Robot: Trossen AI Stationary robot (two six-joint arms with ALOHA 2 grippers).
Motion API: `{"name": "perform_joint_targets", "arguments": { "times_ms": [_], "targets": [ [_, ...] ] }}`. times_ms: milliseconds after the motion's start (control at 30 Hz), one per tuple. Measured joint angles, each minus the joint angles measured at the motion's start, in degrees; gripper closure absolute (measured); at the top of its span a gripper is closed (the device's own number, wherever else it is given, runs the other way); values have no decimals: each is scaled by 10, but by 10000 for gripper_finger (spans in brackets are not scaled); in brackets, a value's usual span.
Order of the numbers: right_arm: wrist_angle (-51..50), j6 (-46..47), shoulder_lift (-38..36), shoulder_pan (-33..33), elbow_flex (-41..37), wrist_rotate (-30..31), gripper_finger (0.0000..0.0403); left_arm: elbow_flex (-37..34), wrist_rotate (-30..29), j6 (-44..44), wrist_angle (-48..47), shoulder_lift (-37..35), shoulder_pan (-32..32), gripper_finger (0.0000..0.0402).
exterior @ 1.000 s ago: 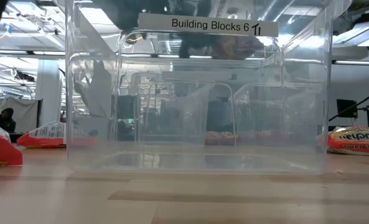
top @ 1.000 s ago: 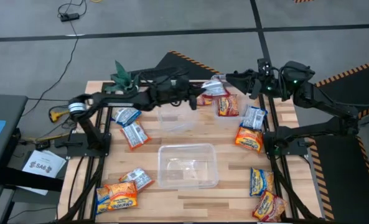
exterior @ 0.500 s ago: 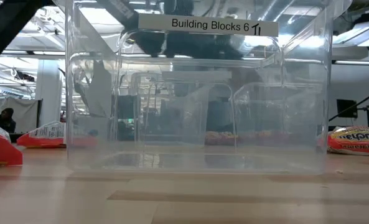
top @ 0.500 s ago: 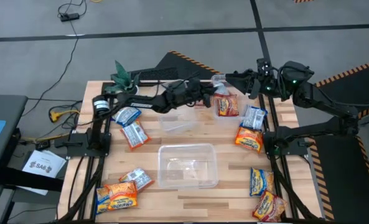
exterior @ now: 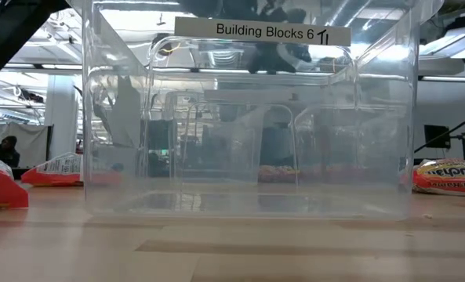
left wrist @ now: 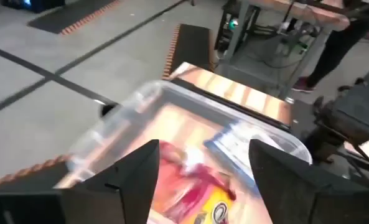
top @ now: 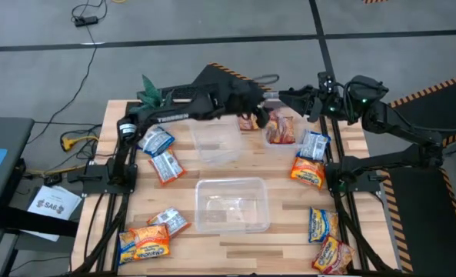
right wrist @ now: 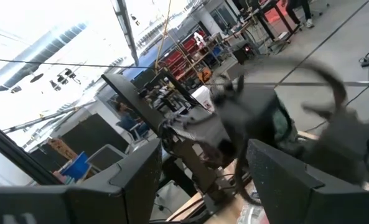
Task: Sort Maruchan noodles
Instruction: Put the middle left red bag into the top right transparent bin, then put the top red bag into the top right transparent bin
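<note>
The left tool [top: 260, 115] is held over a clear tub [left wrist: 172, 124], fingers spread apart, red noodle packet [left wrist: 190, 180] seen just below. The right tool [top: 289, 98] is parked nearby, also spread apart.

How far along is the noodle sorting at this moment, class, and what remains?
Barely begun. Done: one far tub holds a red-orange packet. In hand: the left hand is open over that tub; the right hand waits at the far edge. Left: the nearest tub and middle tub look empty, and packets lie scattered, such as an orange-yellow one.
</note>
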Motion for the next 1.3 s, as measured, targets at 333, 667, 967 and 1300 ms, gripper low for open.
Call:
{"name": "perform_joint_targets", "arguments": {
  "times_ms": [333, 667, 967, 1300],
  "targets": [
    [0, -15, 0, 0, 0, 1, 143, 66, 180, -79, -143, -23, 53, 161],
    [-23, -19, 5, -11, 0, 2, 143, -14, 189, -69, -230, -219, 129, 162],
    [-93, 0, 87, -53, 0, -83, 143, -383, 87, -100, 40, -519, 90, 162],
    [-264, -54, 324, -138, 131, -151, 143, -636, -17, -180, 166, -744, 41, 162]
  ]
}}
